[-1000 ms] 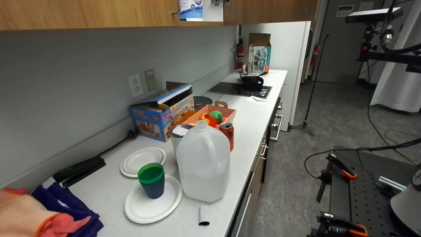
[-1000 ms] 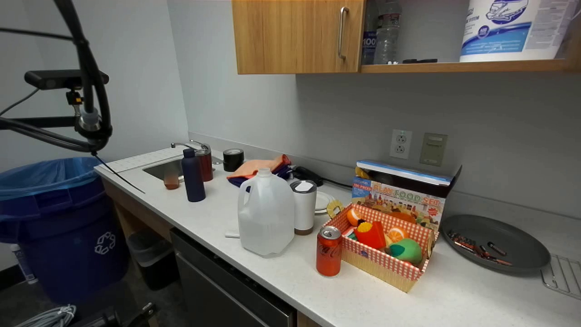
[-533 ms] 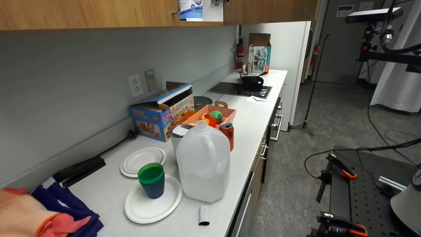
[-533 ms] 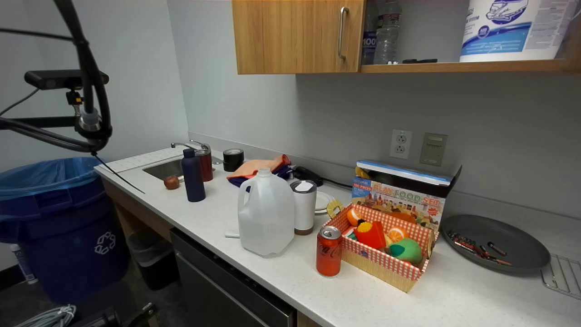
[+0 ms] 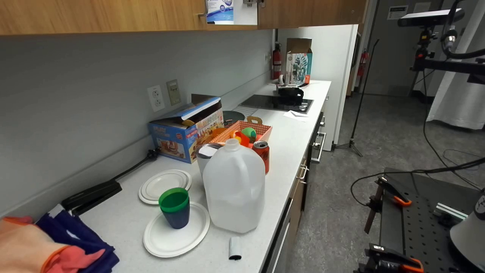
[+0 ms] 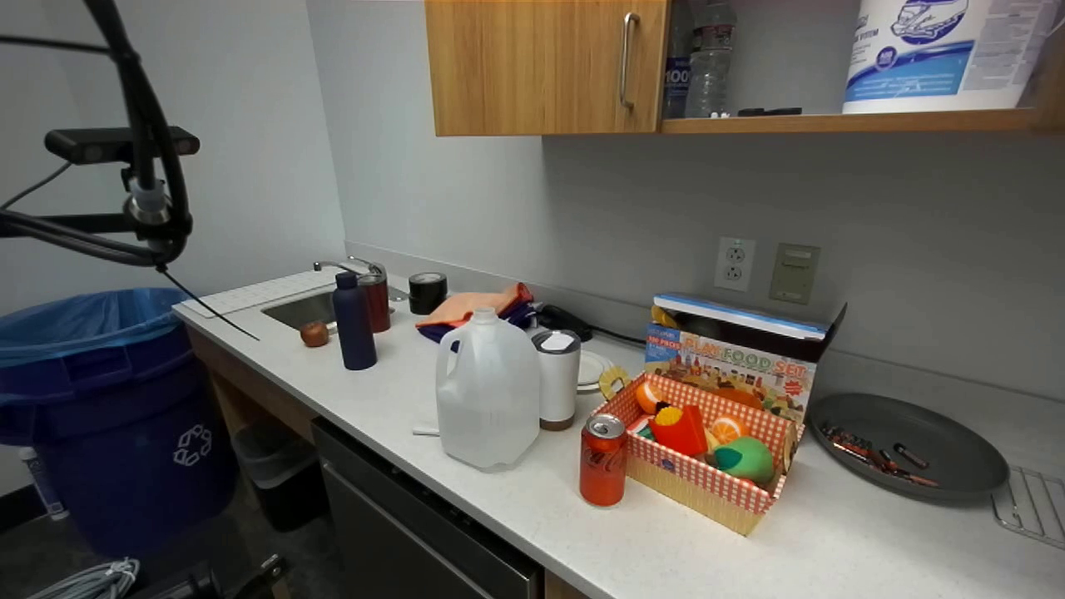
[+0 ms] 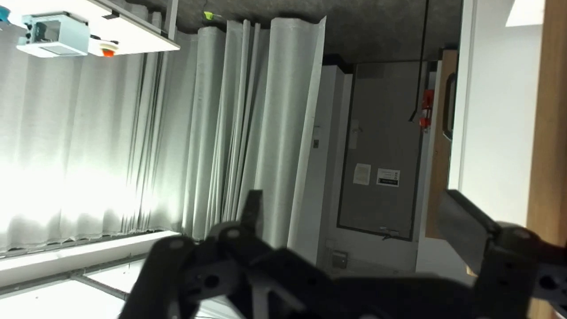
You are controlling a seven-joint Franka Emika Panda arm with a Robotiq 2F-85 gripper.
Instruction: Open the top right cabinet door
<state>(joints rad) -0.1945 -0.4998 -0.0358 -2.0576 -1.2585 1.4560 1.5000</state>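
I'm watching a wooden edge [image 7: 549,110] running just to the right of the pincer [image 7: 359,217] in the wrist view, and I'm not able to tell whether it is being touched. Left of the pincer, open space is stretching to a pale curtain [image 7: 283,110]. I'm holding the pincer roughly level, pointing toward a grey door [image 7: 381,133], its fingers [image 7: 252,210] standing wide apart, background showing between them; the floor [image 7: 390,31] is sitting at the top, so I'm seeing everything upside down. In an exterior view, the top right cabinet door [image 5: 291,15] is standing just past an uncovered shelf [image 5: 231,27]; whether it's making that wooden edge, I'm not able to tell. I'm counting two paper signs [image 7: 362,173] between the fingers and one fire extinguisher [image 7: 426,110] beyond them.
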